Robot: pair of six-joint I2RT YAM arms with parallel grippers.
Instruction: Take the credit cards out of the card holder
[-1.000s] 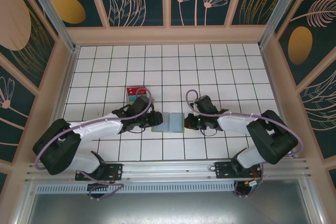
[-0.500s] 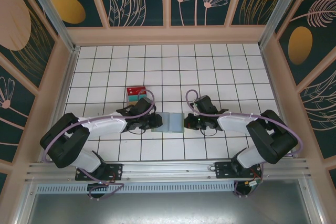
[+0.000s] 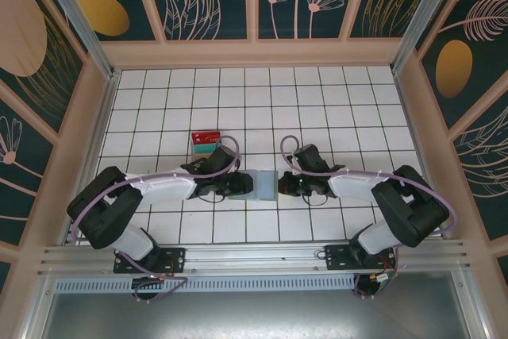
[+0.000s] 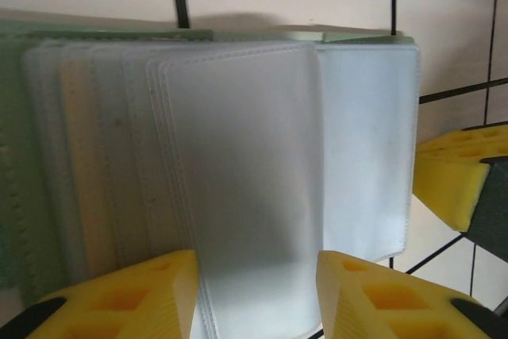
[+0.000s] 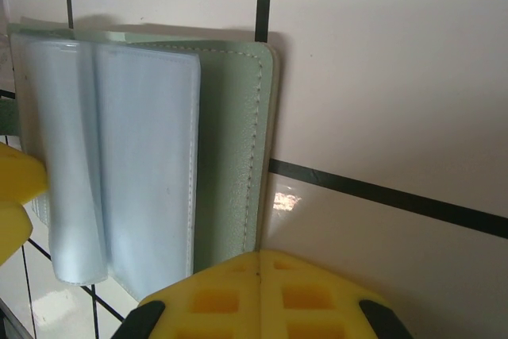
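the card holder (image 3: pixel 264 185) lies open on the white tiled table (image 3: pixel 317 101), near the middle, between the two grippers. its cover is pale grey-green with a stitched edge. inside, frosted light-blue sleeves (image 4: pixel 238 172) fan out over each other, and a tan card (image 4: pixel 79 172) shows through one of them on the left. the left gripper (image 4: pixel 254 279) has its yellow fingers partway apart, with the end of the top sleeve between them. the right gripper (image 5: pixel 258 275) is closed, its tips at the edge of the cover's right flap. red and teal cards (image 3: pixel 205 142) lie on the tiles further back and to the left.
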